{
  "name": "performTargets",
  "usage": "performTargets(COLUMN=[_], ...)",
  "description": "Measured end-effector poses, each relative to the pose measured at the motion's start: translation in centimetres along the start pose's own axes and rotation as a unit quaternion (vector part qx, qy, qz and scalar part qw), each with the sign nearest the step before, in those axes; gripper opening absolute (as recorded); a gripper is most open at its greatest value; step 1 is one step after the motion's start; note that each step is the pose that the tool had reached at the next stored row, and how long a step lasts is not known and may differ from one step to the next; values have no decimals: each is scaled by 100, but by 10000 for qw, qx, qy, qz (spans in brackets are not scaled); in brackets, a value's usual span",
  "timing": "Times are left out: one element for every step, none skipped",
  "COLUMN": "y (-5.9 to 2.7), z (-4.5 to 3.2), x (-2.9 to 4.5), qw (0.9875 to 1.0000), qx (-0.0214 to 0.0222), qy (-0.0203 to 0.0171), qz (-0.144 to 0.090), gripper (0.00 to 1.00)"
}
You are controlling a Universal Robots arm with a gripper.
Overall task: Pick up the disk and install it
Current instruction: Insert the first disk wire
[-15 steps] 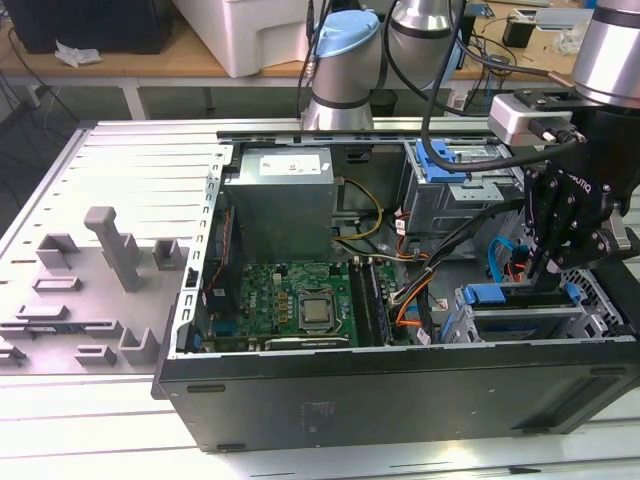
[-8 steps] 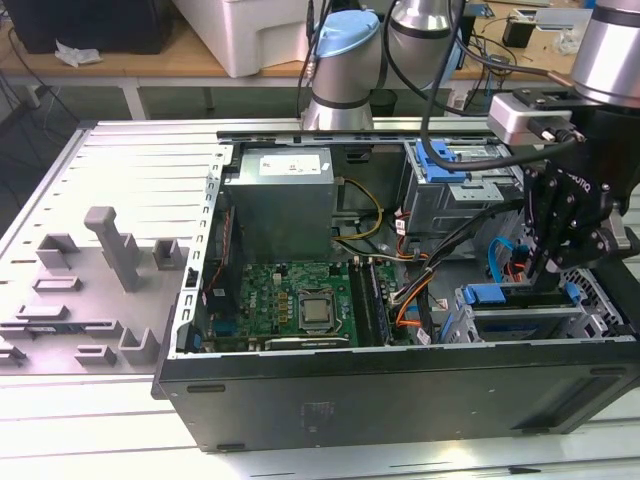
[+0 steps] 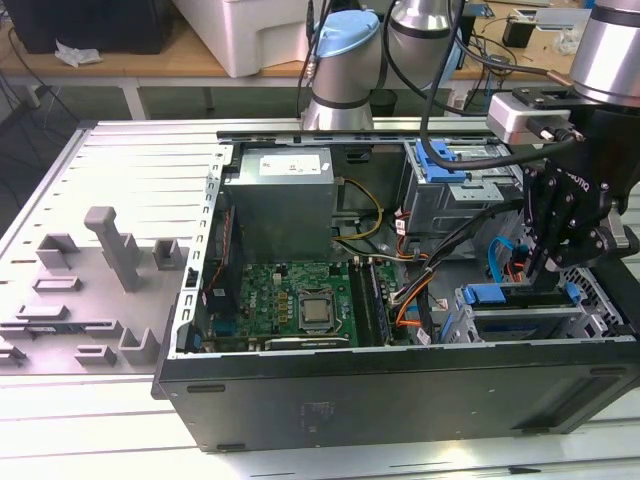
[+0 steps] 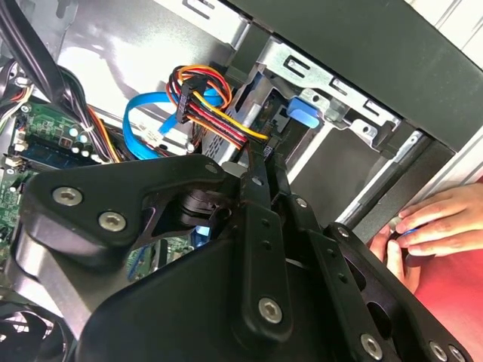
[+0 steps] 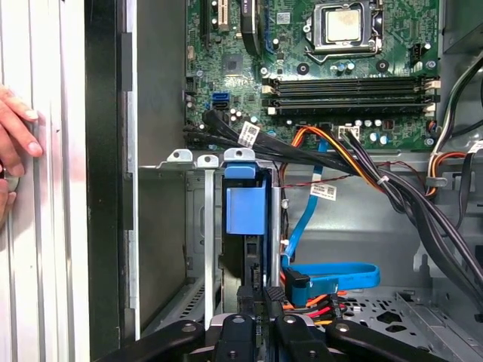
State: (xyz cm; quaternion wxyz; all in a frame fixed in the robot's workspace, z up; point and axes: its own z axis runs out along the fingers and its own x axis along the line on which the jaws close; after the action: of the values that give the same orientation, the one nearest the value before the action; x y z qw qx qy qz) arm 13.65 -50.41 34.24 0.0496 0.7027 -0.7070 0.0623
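The disk [image 5: 245,211] stands on edge in the drive cage [image 3: 520,315] at the front corner of the open computer case, on the exterior view's right. Its blue carrier tab [image 3: 490,294] shows at the cage's top and also appears in the second wrist view [image 4: 306,111]. My gripper [image 3: 540,268] hangs right over the cage. Its two thin black fingers lie close together, and the tips [image 5: 262,294] sit at the disk's dark edge. Whether the tips touch the disk I cannot tell. In the second wrist view the gripper [image 4: 260,154] points into the bay.
A person's hand [image 4: 430,226] rests outside the case wall, seen too in the first wrist view [image 5: 15,136]. Power and blue data cables [image 5: 332,275] crowd the bay. The motherboard [image 3: 290,300] and grey power supply [image 3: 278,205] fill the case. Grey fixtures [image 3: 110,250] stand on the table.
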Motion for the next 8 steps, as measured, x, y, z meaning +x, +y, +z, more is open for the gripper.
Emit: performTargets(y=[0,0,0,0,0,0,0,0], z=[0,0,0,0,8,27,28,29], x=[1,0,0,0,0,-2,-2,-2], qw=[10000,10000,10000,10000,10000,10000,10000,10000], qx=[0,0,0,0,0,0,0,0], qy=[-3,-6,-10,-11,-11,-11,-11,-11], qz=[0,0,0,0,0,0,0,0], gripper=[17,17,17,17,17,17,17,17])
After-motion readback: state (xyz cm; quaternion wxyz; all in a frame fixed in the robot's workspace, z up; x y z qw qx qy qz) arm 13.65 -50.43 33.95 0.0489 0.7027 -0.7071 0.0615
